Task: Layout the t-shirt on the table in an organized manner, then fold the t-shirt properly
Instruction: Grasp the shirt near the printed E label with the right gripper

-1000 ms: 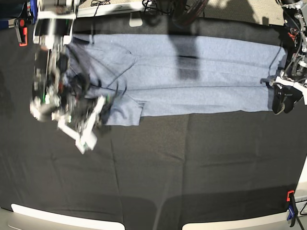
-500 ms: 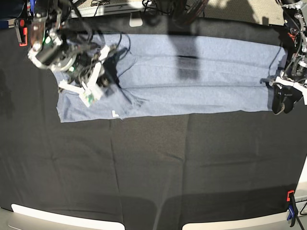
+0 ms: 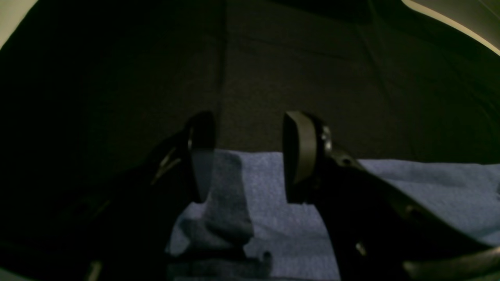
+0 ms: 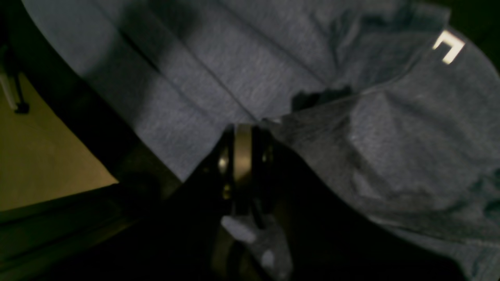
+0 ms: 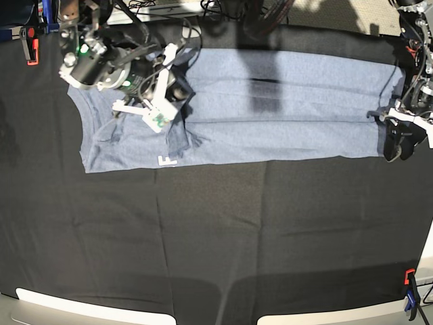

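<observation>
Compared with a moment ago, our right pincer (image 5: 159,118), pressed nearly together, has carried the sleeve up and inward, so the t-shirt (image 5: 270,112) lies flatter across the upper tabletop (image 5: 223,237); our left pincer (image 3: 246,156) stays spread.

- A robotics lab: two robot arms work over a wide counter (image 5: 216,244) draped in matte black cloth.
- Orange clamps (image 5: 30,42) pin the cloth at the counter's edges.
- Loose cables (image 5: 139,5) trail along the far side.
</observation>
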Robot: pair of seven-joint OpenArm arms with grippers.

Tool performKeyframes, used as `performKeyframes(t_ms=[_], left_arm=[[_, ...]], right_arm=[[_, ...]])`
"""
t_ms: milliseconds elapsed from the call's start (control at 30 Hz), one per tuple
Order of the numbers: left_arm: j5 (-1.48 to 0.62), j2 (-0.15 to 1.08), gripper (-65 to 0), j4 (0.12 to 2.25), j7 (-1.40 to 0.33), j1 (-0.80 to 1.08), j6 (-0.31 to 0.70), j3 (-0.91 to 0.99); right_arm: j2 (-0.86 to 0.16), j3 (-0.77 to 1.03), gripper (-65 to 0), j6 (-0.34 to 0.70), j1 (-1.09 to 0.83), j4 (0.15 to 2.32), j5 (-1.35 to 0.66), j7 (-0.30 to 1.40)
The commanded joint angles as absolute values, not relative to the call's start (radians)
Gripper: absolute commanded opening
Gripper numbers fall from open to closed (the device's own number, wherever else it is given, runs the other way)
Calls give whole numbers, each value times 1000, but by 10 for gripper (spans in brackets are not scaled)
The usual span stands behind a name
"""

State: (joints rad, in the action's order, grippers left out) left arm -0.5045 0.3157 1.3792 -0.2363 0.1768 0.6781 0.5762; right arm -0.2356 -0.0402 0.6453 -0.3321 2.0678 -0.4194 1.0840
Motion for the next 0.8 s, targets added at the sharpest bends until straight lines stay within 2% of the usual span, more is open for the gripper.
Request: performKeyframes(t_ms=[0, 67, 133, 333, 500, 600, 767], left_arm=[[-524, 332, -388, 1397, -209, 166, 682, 582], [-524, 332, -388, 1397, -209, 166, 682, 582], [-524, 332, -388, 1397, -209, 166, 682, 582], [-524, 332, -388, 1397, -209, 166, 682, 582], [-524, 332, -388, 1397, -209, 166, 682, 582], [-525, 332, -388, 1397, -209, 166, 682, 582], [-525, 332, -388, 1397, -209, 166, 682, 582]], right_arm=[[-241, -41, -524, 651, -324, 2088, -435, 1076], [-242, -40, -438, 651, -324, 2088, -458, 1096], [-244, -39, -392, 651, -324, 2088, -486, 1118], [-244, -36, -391, 645, -294, 2088, -503, 1103], [-243, 8, -392, 514, -223, 2084, -348, 987], [-243, 38, -393, 432, -175, 2050, -251, 973], [-238, 46, -394, 417, -90, 1901, -236, 972]])
